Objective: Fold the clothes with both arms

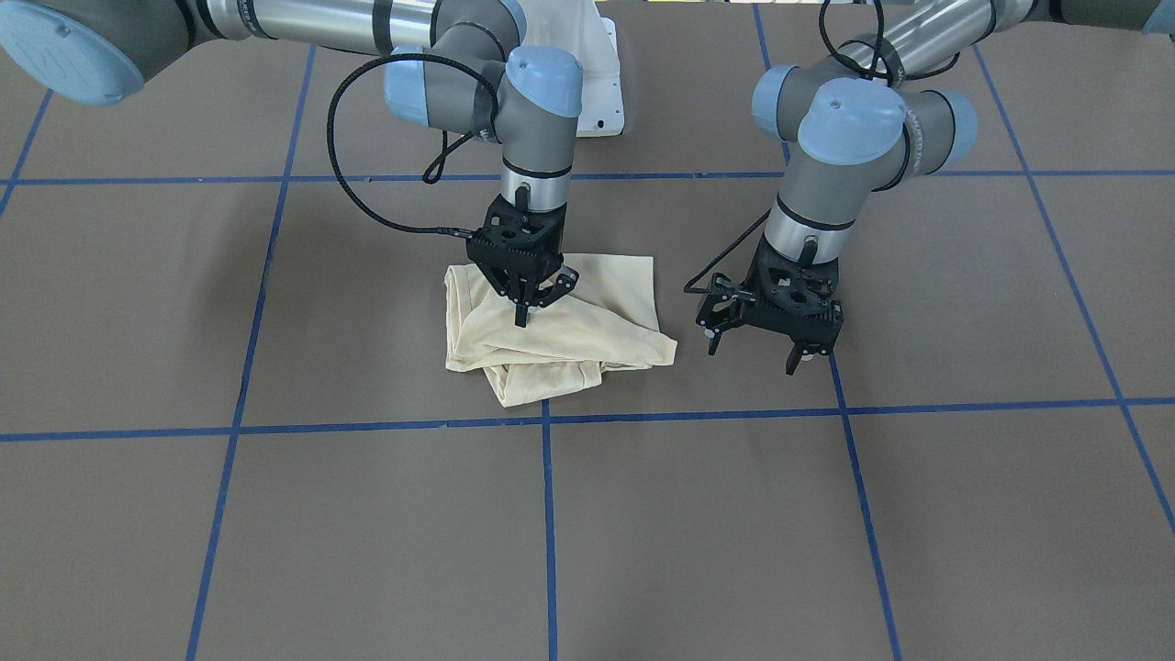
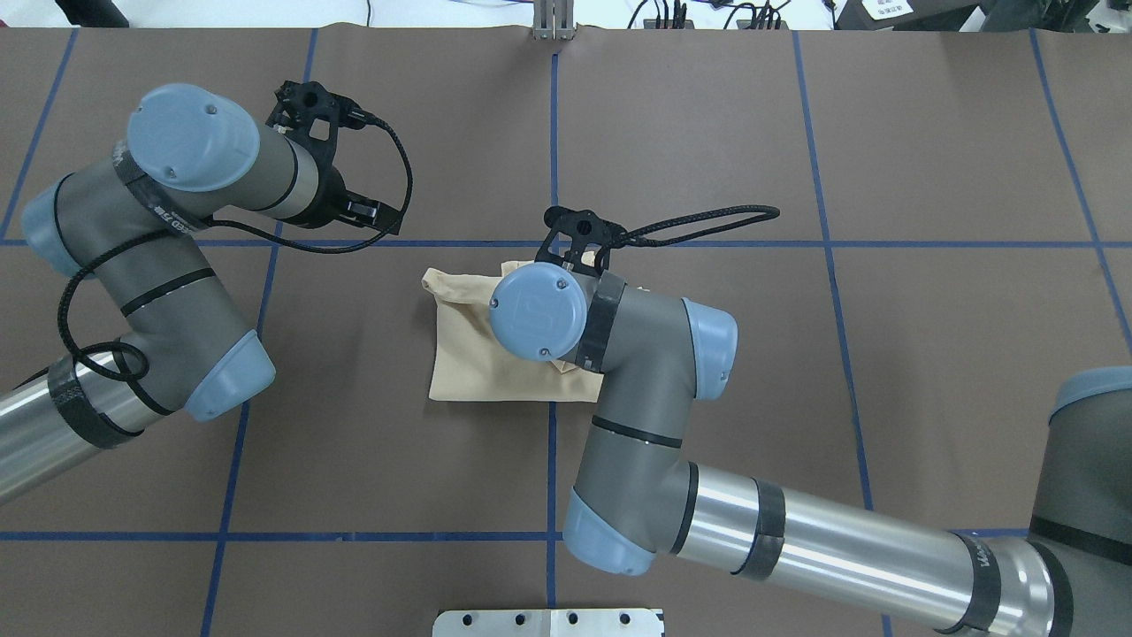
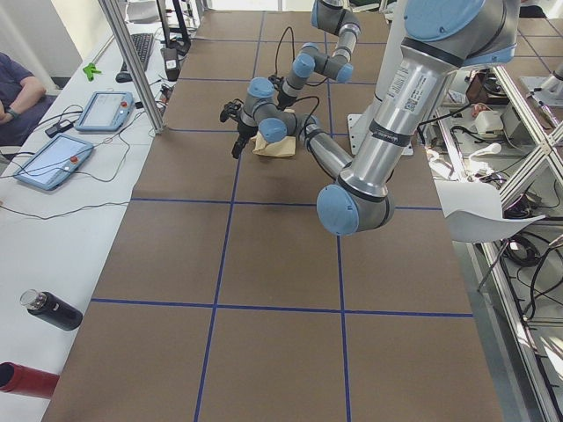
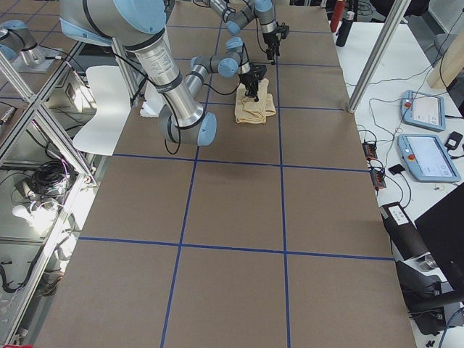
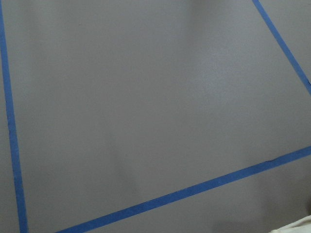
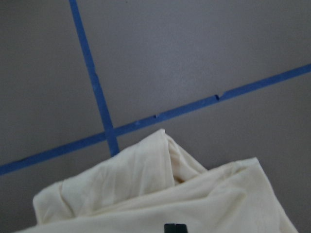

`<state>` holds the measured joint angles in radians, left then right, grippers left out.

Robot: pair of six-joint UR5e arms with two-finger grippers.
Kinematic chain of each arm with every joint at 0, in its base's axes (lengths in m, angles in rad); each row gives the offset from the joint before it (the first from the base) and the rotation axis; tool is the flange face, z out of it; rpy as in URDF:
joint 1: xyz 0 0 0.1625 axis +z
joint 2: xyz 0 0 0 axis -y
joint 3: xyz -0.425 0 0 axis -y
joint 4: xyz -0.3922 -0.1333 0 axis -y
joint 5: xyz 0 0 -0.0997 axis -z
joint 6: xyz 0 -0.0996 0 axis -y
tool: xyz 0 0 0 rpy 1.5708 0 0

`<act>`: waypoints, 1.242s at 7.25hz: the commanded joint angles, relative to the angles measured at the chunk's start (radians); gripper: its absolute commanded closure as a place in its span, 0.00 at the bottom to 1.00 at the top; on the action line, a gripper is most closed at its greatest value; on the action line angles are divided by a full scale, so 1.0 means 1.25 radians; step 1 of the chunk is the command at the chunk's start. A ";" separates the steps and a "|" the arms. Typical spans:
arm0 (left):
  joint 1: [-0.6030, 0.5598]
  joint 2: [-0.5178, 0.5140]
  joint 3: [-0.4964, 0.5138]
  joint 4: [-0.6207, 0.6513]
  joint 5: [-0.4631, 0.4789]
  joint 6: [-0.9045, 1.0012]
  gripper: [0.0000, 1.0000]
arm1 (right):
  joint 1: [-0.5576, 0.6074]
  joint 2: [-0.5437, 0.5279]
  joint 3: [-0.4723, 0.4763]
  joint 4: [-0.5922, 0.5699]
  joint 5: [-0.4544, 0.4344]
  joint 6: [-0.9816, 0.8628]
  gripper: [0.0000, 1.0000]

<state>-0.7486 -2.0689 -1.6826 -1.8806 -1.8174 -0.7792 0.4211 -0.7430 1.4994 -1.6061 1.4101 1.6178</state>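
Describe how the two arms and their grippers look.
The left arm and right arm are built alike: grey jointed housings with rounded light-blue caps, linked by silver tubes ringed with black bands. Lettering beside the bands is too small to read. A black braided cable loops at each wrist. The left gripper and right gripper are black, skeletal two-finger units with slim fingers.

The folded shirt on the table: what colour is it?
The shirt is pale cream-yellow; front-facing view shows it best.
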 commanded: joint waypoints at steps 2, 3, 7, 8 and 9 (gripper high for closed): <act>0.000 0.001 -0.001 0.000 -0.002 -0.001 0.00 | 0.097 0.020 -0.077 0.094 0.040 -0.078 1.00; 0.000 0.001 -0.001 0.000 -0.002 -0.001 0.00 | 0.096 0.030 -0.071 0.088 0.067 -0.076 0.51; 0.000 0.011 -0.007 0.000 -0.002 -0.002 0.00 | -0.001 0.037 -0.034 -0.019 0.055 0.048 0.29; 0.000 0.011 -0.009 0.000 0.000 -0.004 0.00 | -0.004 0.036 -0.025 -0.045 0.055 0.051 0.29; 0.000 0.012 -0.014 0.000 0.000 -0.004 0.00 | -0.006 0.038 -0.023 -0.066 0.055 0.050 0.29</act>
<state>-0.7486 -2.0558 -1.6939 -1.8807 -1.8183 -0.7833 0.4210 -0.6968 1.4639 -1.6516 1.4805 1.6747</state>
